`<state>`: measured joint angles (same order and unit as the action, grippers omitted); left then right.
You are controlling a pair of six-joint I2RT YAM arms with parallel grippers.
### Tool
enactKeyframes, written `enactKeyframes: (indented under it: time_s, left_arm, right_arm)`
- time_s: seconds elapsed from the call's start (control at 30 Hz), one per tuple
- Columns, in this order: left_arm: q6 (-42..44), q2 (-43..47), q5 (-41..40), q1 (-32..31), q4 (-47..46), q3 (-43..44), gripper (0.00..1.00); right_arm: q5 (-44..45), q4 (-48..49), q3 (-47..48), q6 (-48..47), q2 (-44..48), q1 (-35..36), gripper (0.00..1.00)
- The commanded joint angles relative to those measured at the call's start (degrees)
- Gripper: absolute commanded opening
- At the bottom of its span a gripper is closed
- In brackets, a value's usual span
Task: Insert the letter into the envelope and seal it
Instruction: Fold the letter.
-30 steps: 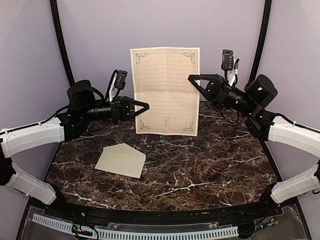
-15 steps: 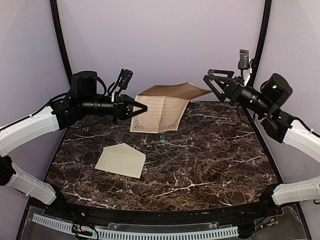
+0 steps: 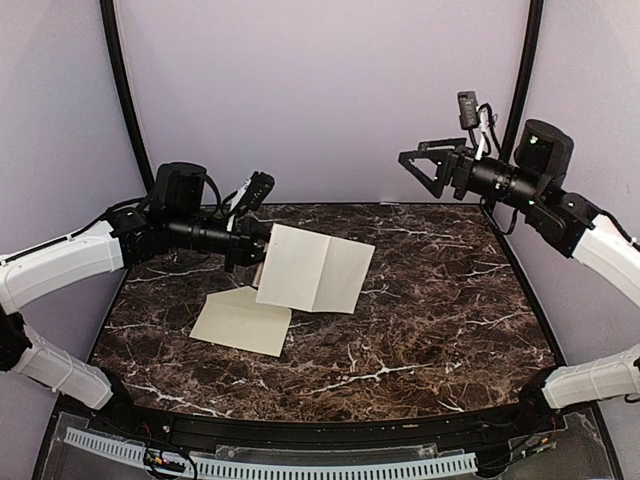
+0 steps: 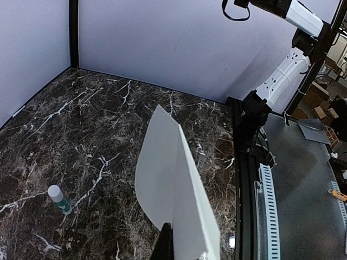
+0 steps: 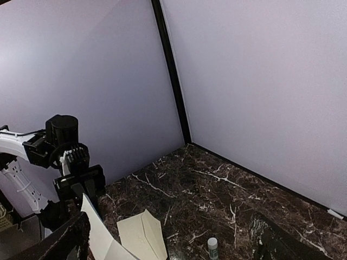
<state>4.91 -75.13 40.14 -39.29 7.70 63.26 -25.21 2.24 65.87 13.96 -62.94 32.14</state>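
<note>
- Top view: a dark marble tabletop (image 3: 430,300) veined with white sits inside pale lilac walls (image 3: 320,90), with black poles (image 3: 122,100) running up the back corners.
- The left gripper (image 3: 257,247) is clamped on the left edge of the letter (image 3: 315,268). The letter is folded along a crease, shows its plain back and is held tilted over the tabletop's left-centre.
- The envelope (image 3: 240,320) lies flat on the tabletop just in front of the letter. The letter's lower corner overlaps it in this view, and I cannot tell whether they touch.
- The right gripper (image 3: 420,165) hangs high at the back right, its jaws wide apart and holding nothing.
- Left wrist view: the folded letter rises nearly edge-on from the pinched fingers (image 4: 164,244). A small white-capped bottle (image 4: 58,198) stands well to its left on the marble.
- Right wrist view: the envelope lies with its pointed flap open, beside the raised letter. The bottle stands alone nearer this camera.
</note>
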Motion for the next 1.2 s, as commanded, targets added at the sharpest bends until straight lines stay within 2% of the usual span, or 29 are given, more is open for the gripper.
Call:
enactKeyframes:
  time_s: [0.0, 0.37, 0.53, 0.87, 0.97, 1.07, 1.17]
  left_arm:
    - [0.41, 2.31, 4.03, 0.0, 0.27, -0.31, 0.0]
    - [-0.99, 0.01, 12.51, -0.02, 0.83, 1.0, 0.0]
    - [-0.54, -1.26, 13.12, -0.33, 2.14, 1.7, 0.0]
    - [0.36, -2.25, 13.44, -0.44, 4.38, 2.85, 0.0]
    - [0.72, -2.65, 13.82, -0.44, 5.25, 3.26, 0.0]
    - [0.99, -3.01, 13.95, -0.48, 5.9, 3.65, 0.0]
    - [1.15, -3.27, 14.15, -0.5, 6.36, 3.78, 0.0]
  right_arm:
    - [-5.41, -9.73, 4.17, -4.38, -4.96, 1.7, 0.96]
    - [-16.14, -24.02, 13.84, -12.21, -17.44, 9.4, 0.75]
    - [-22.28, -28.47, 19.06, -14.98, -21.97, 11.97, 0.71]
    - [-23.42, -39.57, 25.51, -20.51, -29.95, 16.09, 0.6]
    - [-23.31, -41.48, 26.42, -21.37, -31.32, 16.93, 0.52]
    - [-23.22, -42.49, 27.38, -21.92, -32.36, 17.49, 0.38]
    - [-23.22, -42.67, 28.05, -22.12, -32.9, 17.77, 0.3]
